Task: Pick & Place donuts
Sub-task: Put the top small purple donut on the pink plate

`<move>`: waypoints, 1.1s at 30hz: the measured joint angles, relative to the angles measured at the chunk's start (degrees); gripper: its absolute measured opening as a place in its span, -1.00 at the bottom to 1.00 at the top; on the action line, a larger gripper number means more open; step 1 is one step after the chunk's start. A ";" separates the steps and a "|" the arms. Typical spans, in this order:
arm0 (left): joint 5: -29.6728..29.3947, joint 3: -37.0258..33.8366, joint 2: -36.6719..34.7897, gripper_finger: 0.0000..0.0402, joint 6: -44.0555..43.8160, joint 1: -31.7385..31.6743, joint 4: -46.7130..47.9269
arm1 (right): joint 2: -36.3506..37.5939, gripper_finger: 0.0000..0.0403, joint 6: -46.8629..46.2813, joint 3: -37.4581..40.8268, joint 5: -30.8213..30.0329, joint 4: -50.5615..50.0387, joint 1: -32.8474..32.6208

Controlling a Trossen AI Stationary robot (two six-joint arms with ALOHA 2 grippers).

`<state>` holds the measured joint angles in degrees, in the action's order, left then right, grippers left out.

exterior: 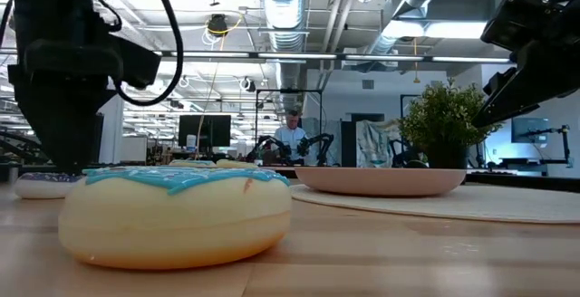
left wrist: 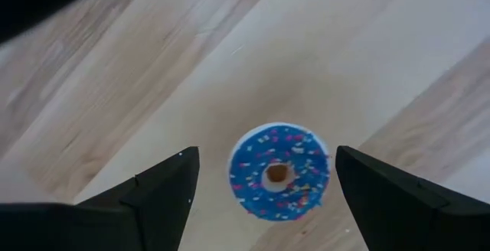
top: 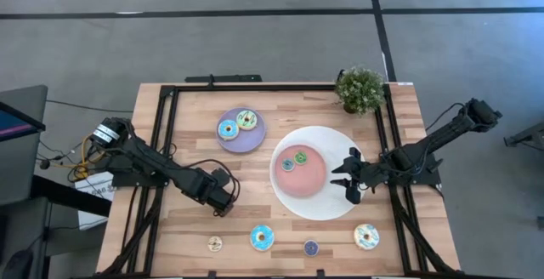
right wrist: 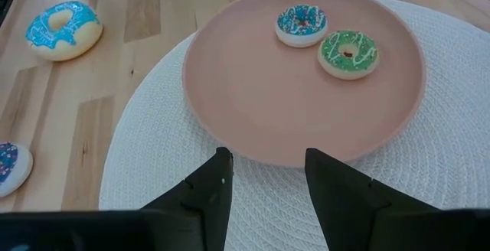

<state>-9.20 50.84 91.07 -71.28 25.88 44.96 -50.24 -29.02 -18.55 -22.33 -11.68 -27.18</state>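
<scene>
My left gripper (left wrist: pixel 266 153) is open above the table, its fingers standing either side of a blue sprinkled mini donut (left wrist: pixel 279 171) that lies flat on the wood. In the high view the left gripper (top: pixel 223 199) hides that donut. My right gripper (right wrist: pixel 264 176) is part shut and empty over the white mat (top: pixel 340 202), at the pink plate's (right wrist: pixel 253 105) rim. A blue mini donut (right wrist: pixel 302 24) and a green mini donut (right wrist: pixel 349 53) lie on the pink plate. The lilac plate (top: pixel 252 136) holds a blue donut (top: pixel 228 129) and a green-cream donut (top: pixel 246 119).
Along the table's near edge lie a tan mini donut (top: pixel 215 244), a large blue donut (top: pixel 262 238), a purple mini donut (top: pixel 311 247) and a cream donut (top: pixel 366 236). A potted plant (top: pixel 359 89) stands at the far right corner. A person sits far behind the table.
</scene>
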 joint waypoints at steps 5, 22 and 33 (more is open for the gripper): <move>0.97 -0.27 0.00 0.50 0.02 0.05 -1.49 | 0.00 -0.24 0.00 0.00 0.00 0.11 0.00; 4.15 0.04 5.37 0.50 0.52 0.05 -2.53 | 0.00 -0.24 0.00 0.00 0.02 0.17 0.00; 3.87 0.40 5.22 0.49 1.58 0.05 -2.17 | 0.00 -0.24 0.00 0.00 0.02 0.20 0.00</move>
<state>-5.33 51.24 96.29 -69.69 25.93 42.78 -50.24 -29.02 -18.55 -22.31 -11.49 -27.18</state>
